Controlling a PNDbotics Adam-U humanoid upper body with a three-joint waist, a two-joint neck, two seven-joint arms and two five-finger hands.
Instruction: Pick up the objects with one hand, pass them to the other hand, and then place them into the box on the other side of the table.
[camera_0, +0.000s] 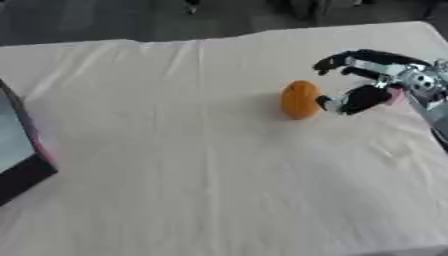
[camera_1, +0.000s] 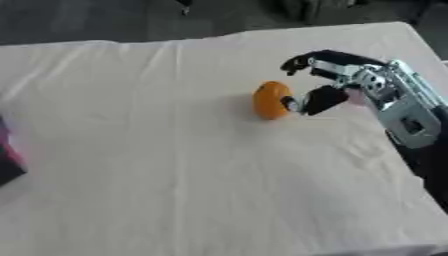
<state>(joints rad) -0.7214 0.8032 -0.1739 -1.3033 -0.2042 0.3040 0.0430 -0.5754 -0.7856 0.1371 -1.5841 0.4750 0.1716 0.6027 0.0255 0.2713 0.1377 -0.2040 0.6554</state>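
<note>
An orange, round object (camera_0: 300, 99) stands on the white tablecloth right of centre. My right hand (camera_1: 350, 82) comes in from the right edge, just to the right of the object. Its fingers arch above and behind the object and its thumb tip is at or almost touching the object's right side. The hand is open and does not enclose the object. A dark box with a pink edge (camera_0: 24, 150) sits at the table's left edge, only partly in view. My left hand shows in neither view.
The white cloth (camera_0: 192, 165) covers the whole table, with soft creases. The table's far edge runs along the top, with dark floor and dim shapes beyond it. The front edge lies near the bottom of the views.
</note>
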